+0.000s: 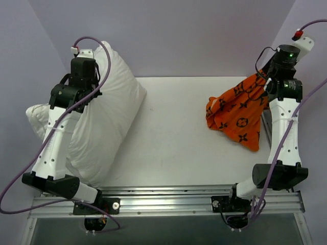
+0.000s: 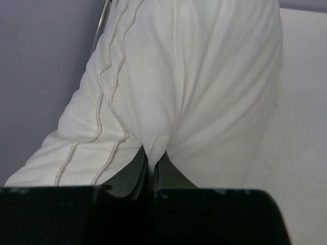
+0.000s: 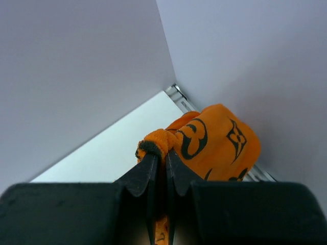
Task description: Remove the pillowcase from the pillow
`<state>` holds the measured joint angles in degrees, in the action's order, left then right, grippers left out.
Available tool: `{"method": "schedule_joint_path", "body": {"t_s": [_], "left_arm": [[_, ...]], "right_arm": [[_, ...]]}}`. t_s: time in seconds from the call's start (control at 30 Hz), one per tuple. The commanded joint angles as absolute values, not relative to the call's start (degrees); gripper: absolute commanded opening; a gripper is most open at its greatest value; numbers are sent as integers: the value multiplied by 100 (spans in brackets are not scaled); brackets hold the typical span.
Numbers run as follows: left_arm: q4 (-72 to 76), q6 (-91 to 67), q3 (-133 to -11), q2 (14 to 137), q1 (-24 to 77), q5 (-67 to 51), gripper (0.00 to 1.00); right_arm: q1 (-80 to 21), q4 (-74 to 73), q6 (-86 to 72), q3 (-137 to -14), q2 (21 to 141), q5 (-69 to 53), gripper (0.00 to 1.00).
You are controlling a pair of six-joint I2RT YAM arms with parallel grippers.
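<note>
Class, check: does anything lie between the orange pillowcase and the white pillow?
Nothing visible: only table surface separates the pillowcase, pinched by the right gripper, from the pillow, pinched by the left gripper.

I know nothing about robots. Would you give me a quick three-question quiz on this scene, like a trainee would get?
1. True or false: the bright orange plush pillowcase with black motifs is on the plump plain white pillow.
2. What does the left pincer pinch? A) the orange cover B) a fold of the white pillow C) nothing
3. Fill in: the right pincer is shut on a bunched edge of the ____.

Key: 1 false, they lie apart on opposite sides; 2 B; 3 pillowcase.
</note>
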<state>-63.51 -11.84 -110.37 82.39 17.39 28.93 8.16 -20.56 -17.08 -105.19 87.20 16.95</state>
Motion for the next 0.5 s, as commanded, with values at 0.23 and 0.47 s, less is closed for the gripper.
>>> {"method": "schedule_joint_path", "body": {"t_s": [0.23, 0.47], "left_arm": [[-3525, -2425, -10937, 8324, 677, 1812, 2], [-3462, -2873, -9047, 7893, 361, 1609, 50]], "right_arm": [[782, -1301, -1775, -10180, 7656, 617, 0], [642, -704, -2206, -9475, 7400, -1360, 0]]}}
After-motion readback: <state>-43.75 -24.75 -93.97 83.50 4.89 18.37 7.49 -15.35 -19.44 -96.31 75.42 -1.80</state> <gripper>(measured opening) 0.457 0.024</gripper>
